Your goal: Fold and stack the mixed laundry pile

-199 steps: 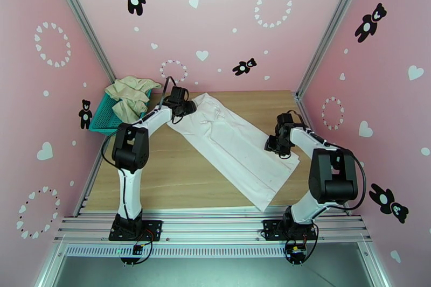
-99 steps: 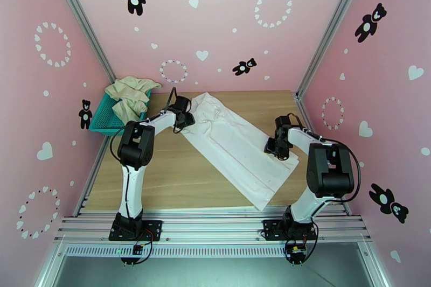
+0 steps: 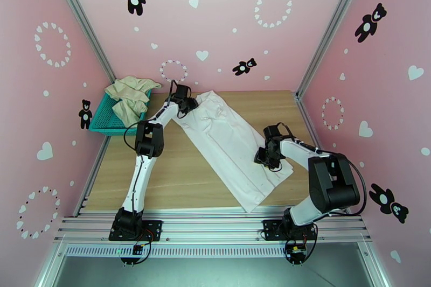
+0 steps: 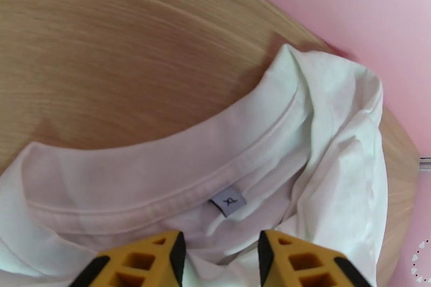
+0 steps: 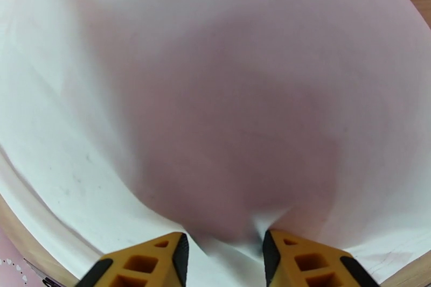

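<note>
Right, shirt axis runs far-left to near-right: left gripper clamped on collar end, right gripper clamped near hem.

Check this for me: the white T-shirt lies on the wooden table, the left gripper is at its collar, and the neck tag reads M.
One thing is off: the neck tag reads XL, not M, as the left wrist view shows. The rest stands: the white T-shirt lies on the wooden table with the left gripper at its collar.
</note>
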Tool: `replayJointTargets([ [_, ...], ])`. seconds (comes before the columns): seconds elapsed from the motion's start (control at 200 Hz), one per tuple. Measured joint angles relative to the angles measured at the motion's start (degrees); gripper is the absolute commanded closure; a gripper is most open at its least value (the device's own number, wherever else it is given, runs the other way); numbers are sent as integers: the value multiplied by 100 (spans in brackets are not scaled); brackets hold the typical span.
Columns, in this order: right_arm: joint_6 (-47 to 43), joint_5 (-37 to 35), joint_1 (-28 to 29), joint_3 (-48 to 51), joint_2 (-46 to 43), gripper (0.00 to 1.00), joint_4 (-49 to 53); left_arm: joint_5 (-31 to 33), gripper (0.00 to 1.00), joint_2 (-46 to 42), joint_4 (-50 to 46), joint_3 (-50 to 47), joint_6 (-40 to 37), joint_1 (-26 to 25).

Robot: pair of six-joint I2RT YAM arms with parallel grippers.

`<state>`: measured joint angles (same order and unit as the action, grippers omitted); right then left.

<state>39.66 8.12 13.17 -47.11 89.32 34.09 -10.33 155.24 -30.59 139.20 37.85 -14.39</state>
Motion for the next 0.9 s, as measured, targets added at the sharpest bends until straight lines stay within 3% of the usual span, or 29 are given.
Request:
replayJointTargets([
  [0.265,752,4,1263,343,-590,57,175,-531,55,673,498,909,387,0],
  [0.4,861,-146,1539,341,-933,57,446,-728,56,997,721,1362,492,2],
  [0.571,374,-588,1386,96,-1156,57,907,-841,50,922,743,1248,341,-4],
  [0.696,-164,-778,927,-151,-1147,58,968,-699,46,232,413,503,4,-46],
  [0.796,-520,-846,507,-286,-1003,61,966,-398,48,-610,129,-238,-258,-109],
  [0.901,-756,-859,256,-304,-743,67,957,68,57,-1606,-57,-1069,-498,-216],
])
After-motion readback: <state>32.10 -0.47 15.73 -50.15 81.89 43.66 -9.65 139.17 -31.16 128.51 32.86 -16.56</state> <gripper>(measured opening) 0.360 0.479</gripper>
